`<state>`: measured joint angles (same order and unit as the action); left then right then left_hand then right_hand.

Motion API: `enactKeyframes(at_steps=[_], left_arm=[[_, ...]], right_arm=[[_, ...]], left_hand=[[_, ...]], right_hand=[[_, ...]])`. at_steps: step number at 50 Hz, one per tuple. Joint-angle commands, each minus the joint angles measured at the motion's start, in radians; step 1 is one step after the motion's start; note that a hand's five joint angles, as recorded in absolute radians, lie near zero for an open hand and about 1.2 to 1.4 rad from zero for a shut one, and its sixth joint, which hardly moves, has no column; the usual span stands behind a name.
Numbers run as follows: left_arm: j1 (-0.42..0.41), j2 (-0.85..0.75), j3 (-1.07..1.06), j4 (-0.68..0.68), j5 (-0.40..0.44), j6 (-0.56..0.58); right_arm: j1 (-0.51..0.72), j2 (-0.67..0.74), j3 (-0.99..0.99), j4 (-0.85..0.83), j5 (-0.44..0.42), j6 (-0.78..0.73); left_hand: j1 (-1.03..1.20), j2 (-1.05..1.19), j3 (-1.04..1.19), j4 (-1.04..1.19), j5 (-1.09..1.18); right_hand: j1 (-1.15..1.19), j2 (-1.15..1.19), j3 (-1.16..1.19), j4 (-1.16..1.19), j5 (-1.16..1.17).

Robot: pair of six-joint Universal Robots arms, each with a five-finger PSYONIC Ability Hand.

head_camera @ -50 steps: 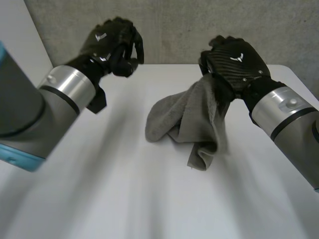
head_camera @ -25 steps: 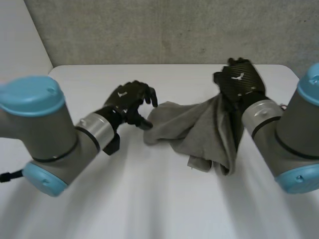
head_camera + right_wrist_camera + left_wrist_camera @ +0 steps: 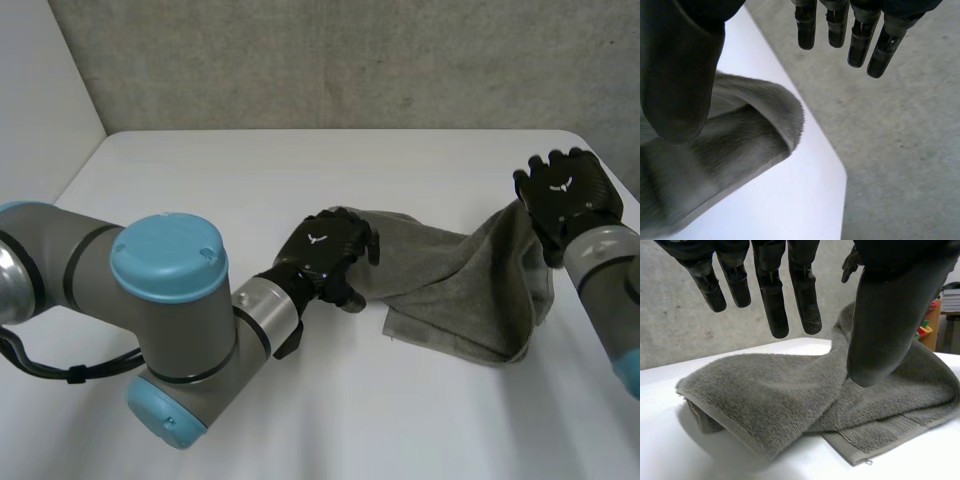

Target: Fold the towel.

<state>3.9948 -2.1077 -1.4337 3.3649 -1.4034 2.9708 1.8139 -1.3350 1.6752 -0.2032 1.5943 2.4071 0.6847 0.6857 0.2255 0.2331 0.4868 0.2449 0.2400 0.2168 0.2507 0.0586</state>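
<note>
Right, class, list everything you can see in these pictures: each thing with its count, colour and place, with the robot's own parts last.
towel: one, grey, rumpled and stretched across the table between the two hands
table: one, white, under the towel
wall: one, grey concrete, behind the table
coloured items: number unclear, red, yellow and green, far off beyond the towel
arms: two, grey with light-blue caps, one at each side
left hand: one, black, fingers straight, over the towel's left end
right hand: one, black, fingers straight, at the towel's raised right end
</note>
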Motion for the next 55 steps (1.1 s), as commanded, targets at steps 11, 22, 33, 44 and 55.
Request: enactKeyframes(at_steps=[11, 22, 33, 44, 55], left_arm=[[0.018, -0.038, 0.036, 0.005, -0.012, 0.079], [0.141, 0.139, -0.086, 0.005, -0.009, 0.077], [0.242, 0.245, -0.22, 0.008, 0.001, 0.082], [0.25, 0.256, -0.287, 0.057, -0.005, 0.082], [0.352, 0.339, -0.287, 0.062, -0.006, 0.076]], right_arm=[[-0.007, -0.159, 0.018, 0.315, -0.246, 0.075], [0.142, 0.179, -0.129, 0.114, -0.251, 0.196], [0.145, 0.425, -0.276, 0.071, -0.258, 0.311], [0.169, 0.387, -0.312, 0.039, -0.269, 0.3], [0.231, -0.024, -0.463, -0.015, -0.295, 0.447]], left_hand=[[-0.04, -0.041, -0.051, -0.059, -0.016], [-0.089, -0.09, -0.051, -0.059, -0.066], [-0.145, -0.146, -0.051, -0.059, -0.122], [-0.166, -0.167, -0.051, -0.059, -0.142], [-0.181, -0.181, -0.051, -0.059, -0.157]], right_hand=[[-0.07, -0.065, -0.042, -0.076, -0.059], [-0.07, -0.065, -0.042, -0.076, -0.059], [0.13, 0.135, -0.042, -0.076, 0.142], [1.151, 1.156, -0.042, -0.076, 1.163], [1.151, 1.156, -0.042, -0.076, 1.163]])
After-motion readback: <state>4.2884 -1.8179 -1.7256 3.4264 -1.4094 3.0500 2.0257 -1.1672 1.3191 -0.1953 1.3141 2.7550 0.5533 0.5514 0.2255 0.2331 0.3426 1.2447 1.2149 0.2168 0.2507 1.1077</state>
